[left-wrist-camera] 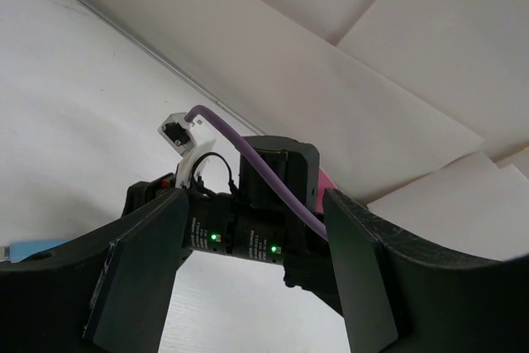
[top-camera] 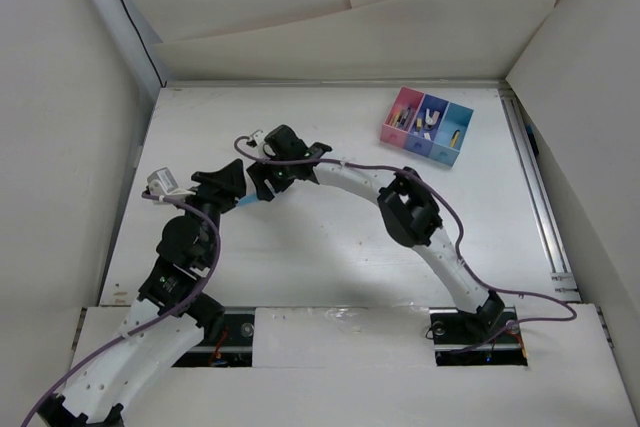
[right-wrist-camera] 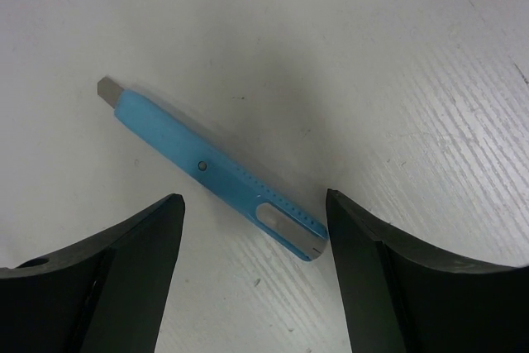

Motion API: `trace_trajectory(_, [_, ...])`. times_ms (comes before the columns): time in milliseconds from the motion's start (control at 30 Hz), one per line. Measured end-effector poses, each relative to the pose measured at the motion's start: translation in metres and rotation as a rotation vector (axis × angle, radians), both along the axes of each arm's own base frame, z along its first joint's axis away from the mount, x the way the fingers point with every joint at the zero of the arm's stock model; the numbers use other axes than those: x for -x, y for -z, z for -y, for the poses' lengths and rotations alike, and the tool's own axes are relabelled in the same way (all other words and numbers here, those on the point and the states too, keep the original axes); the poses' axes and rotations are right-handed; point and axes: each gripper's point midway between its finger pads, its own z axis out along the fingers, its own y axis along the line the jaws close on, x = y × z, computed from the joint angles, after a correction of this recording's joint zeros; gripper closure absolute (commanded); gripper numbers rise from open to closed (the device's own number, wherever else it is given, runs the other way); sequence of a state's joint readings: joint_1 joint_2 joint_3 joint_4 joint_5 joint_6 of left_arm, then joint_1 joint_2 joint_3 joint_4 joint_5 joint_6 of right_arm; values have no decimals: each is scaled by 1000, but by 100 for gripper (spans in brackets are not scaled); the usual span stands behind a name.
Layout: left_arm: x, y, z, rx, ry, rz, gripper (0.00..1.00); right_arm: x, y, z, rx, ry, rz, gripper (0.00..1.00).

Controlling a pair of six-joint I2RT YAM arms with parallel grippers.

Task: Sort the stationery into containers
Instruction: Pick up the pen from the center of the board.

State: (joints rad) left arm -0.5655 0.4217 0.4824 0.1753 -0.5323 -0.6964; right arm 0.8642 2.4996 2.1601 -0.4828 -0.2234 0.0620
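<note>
My right pincer (right-wrist-camera: 251, 229) is spread wide over the tabletop (right-wrist-camera: 372, 55), gripping nothing. A light blue cutter (right-wrist-camera: 211, 173) lies flat below it, in the gap between the fingers (right-wrist-camera: 132, 270). It runs on a slant, with its near end just beside the right-hand finger and its short grey blade tip pointing away ahead and to the left. I can't tell whether that finger touches it, and the other finger is clear of it.

My left pincer (left-wrist-camera: 256, 229) is also wide and has nothing in it. It sits just to the left of the right pincer and faces it. Its camera looks straight between its own fingers at the right arm's wrist (left-wrist-camera: 264, 204), where two green lights (left-wrist-camera: 213, 237) glow and a purple cable (left-wrist-camera: 248, 150) loops over the top. A sliver of the blue cutter shows at the left edge of that view, outside the left-hand finger.

The tray (top-camera: 420, 150) stands well apart from both pincers, off to the right of the right pincer and farther out. Its pink compartment is the nearest to the pincers, dark blue is in the middle and cyan is beyond. There are small pieces in each, one of them yellow in the cyan one. The rest are too small to name.
</note>
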Motion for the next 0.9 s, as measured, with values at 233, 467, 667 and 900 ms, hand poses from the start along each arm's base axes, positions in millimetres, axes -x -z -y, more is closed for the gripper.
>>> trace_trajectory(233, [4,-4,-3,10,-4,15,37,16,1,10,-49,26,-20,33])
trace_trajectory(467, [4,-4,-5,12,-13,16,37,14,3,9,-79,74,-17,45])
trace_trajectory(667, [4,-4,-7,12,-22,15,37,17,5,12,-89,113,14,50])
trace_trajectory(900, [4,-4,-7,13,-26,15,37,18,5,11,-86,159,56,55])
